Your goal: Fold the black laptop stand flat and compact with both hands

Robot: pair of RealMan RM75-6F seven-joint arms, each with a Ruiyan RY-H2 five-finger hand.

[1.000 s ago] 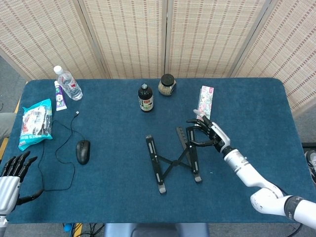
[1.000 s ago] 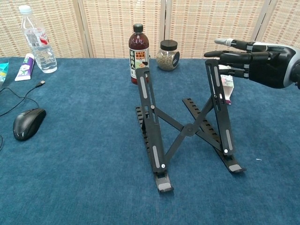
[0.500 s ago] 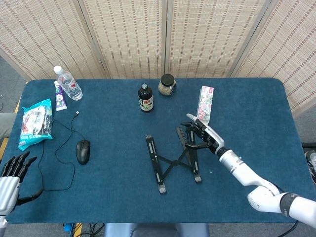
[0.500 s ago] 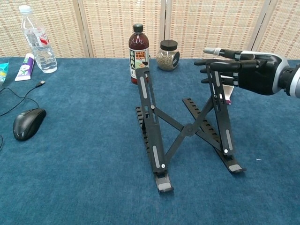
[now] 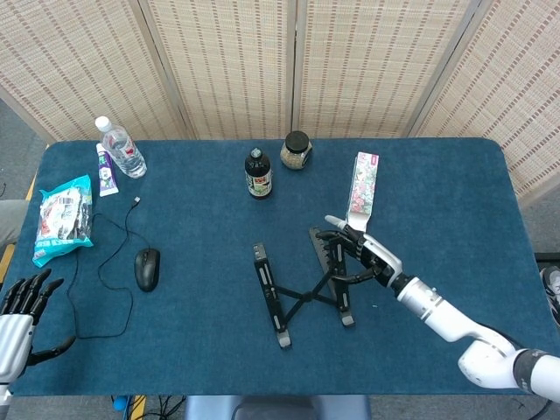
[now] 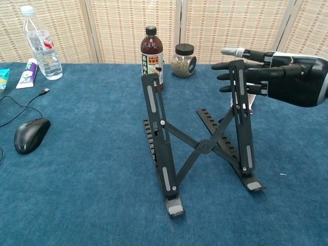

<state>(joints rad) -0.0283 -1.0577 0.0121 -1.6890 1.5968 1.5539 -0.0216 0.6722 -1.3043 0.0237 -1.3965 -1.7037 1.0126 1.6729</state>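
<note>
Laptop stand (image 6: 202,146) stood unfolded mid-table, its two rails running roughly 12 to 6, still propped up. Right hand (image 6: 279,84) sat at the stand's 3 o'clock, fingers (image 6: 233,65) spread, touching the top of the near rail, gripping nothing. Left hand (image 5: 22,306), open, lay well off toward 9. Right was nearer.

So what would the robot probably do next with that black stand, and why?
Probably close the right hand around the top of the laptop stand's near upright bar. Its fingers are spread at that bar, seemingly touching it but not wrapped around it, and the stand is open and raised. The left hand sits open at the table's near left corner, so it likely comes in afterward.
</note>
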